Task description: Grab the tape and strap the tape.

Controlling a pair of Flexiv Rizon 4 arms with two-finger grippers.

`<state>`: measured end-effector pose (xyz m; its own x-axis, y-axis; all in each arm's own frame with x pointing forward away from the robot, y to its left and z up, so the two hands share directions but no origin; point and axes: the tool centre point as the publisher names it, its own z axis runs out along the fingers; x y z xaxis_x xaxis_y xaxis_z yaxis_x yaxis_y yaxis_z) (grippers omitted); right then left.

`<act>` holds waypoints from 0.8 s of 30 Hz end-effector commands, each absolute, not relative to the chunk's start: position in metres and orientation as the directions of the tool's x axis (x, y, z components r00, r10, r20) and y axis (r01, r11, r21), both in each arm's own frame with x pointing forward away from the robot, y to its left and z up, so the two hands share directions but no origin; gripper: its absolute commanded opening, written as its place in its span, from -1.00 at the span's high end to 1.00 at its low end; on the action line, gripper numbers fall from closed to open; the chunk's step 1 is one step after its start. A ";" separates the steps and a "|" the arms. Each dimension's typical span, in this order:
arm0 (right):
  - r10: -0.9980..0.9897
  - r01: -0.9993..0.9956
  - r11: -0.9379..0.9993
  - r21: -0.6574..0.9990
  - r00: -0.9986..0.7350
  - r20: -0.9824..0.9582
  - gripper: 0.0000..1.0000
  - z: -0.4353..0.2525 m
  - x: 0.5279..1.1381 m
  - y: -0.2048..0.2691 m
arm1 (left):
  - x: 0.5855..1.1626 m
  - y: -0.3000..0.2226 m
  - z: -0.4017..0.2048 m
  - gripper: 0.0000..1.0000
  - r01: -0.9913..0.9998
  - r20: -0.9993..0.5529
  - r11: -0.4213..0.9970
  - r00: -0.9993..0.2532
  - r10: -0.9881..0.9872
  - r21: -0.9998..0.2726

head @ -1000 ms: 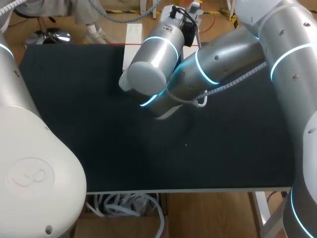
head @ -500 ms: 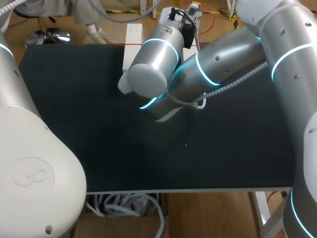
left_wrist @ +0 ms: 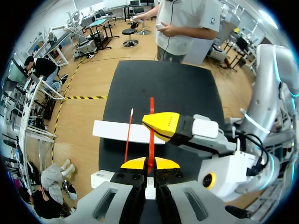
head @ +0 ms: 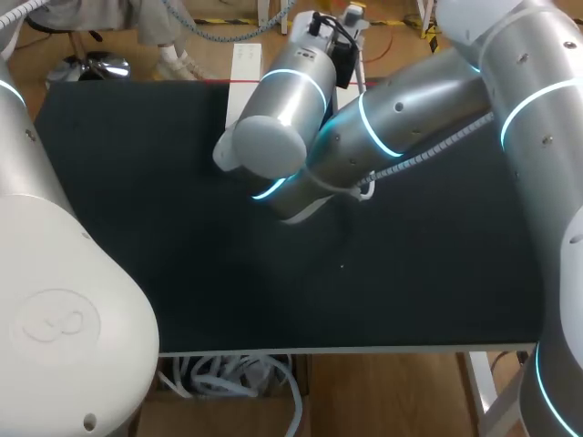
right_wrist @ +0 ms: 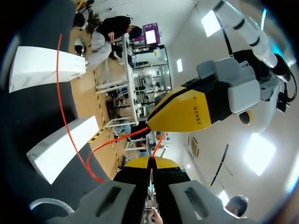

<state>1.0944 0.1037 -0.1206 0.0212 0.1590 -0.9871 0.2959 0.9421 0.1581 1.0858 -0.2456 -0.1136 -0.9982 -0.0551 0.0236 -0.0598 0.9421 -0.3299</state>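
Above the desk's [left_wrist: 187, 88] far edge, the left pincer [left_wrist: 149, 163] and right pincer [right_wrist: 150, 162] each clench the tape [left_wrist: 151, 112], a thin, bright red strip trailing in loops past two white boxes [left_wrist: 121, 131].

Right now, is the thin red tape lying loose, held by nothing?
No, the left gripper has both yellow tips closed on the thin red tape.

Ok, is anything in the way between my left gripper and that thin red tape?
Nothing visible. The thin red tape is pinched between the shut fingers of the left gripper, and the right gripper is shut on it too. The long white box lies ahead of the fingers, not between.
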 end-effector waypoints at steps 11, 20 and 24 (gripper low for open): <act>0.172 0.282 0.945 0.169 0.013 -0.985 1.00 -0.114 1.091 0.109 | 1.086 -0.246 -0.112 1.00 -0.061 0.025 0.944 -0.998 -0.056 -0.326; 0.181 0.277 0.944 0.178 0.015 -0.983 1.00 -0.112 1.090 0.112 | 1.086 -0.246 -0.112 1.00 -0.061 0.025 0.944 -0.998 -0.056 -0.326; 0.184 0.273 0.945 0.180 0.014 -0.983 1.00 -0.112 1.090 0.115 | 1.086 -0.246 -0.112 1.00 -0.061 0.025 0.944 -0.998 -0.056 -0.326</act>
